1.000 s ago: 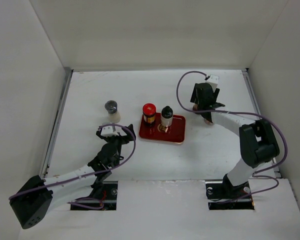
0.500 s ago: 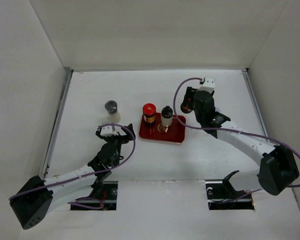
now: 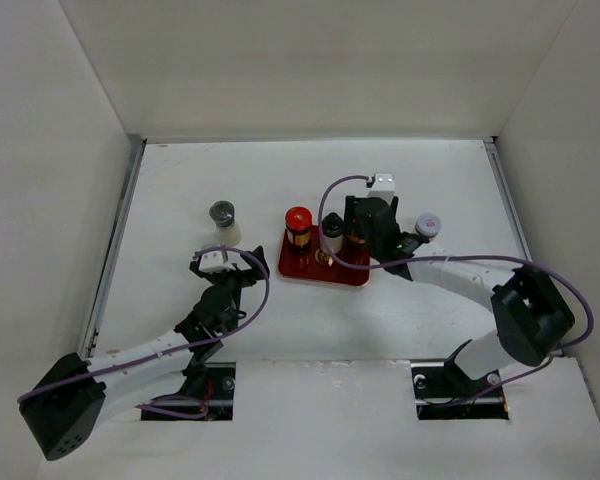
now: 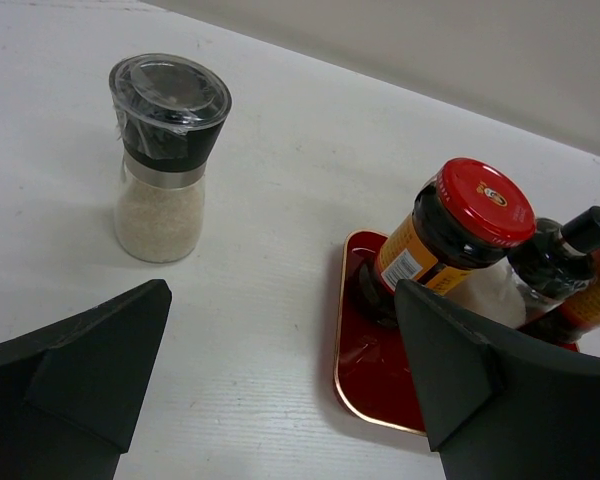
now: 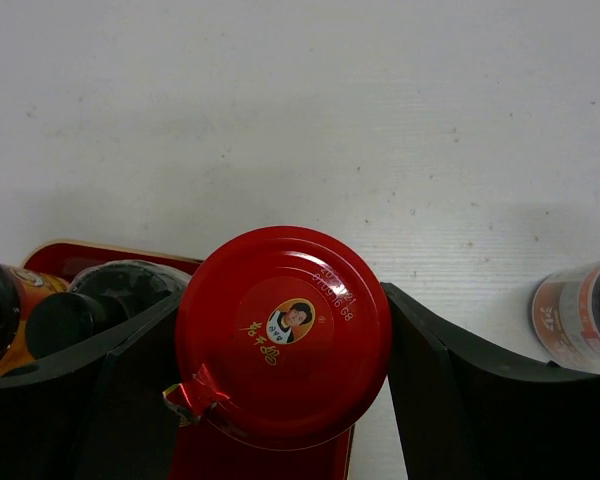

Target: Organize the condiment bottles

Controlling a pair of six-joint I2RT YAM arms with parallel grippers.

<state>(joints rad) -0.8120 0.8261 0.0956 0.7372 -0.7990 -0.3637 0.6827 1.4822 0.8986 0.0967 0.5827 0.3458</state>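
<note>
Right gripper (image 3: 357, 238) is clamped on a red-capped jar with a dark body (image 5: 283, 335), one finger on either side of the lid. It sits over the right end of the flat red gold-rimmed tray (image 3: 305, 270), centre of the overhead frame. Whether the jar touches the tray, can't tell. Just left of it on the tray is a small black-capped bottle (image 3: 332, 229), then a second red-capped jar (image 3: 298, 224). A grey-capped bottle (image 3: 427, 226) stands on the white tabletop (image 3: 430, 170), right of centre. Left gripper (image 4: 280, 300) gapes wide, holding nothing, lower left. Beyond it, left of centre, stands a black-topped glass grinder of pale grains (image 4: 167, 150).
</note>
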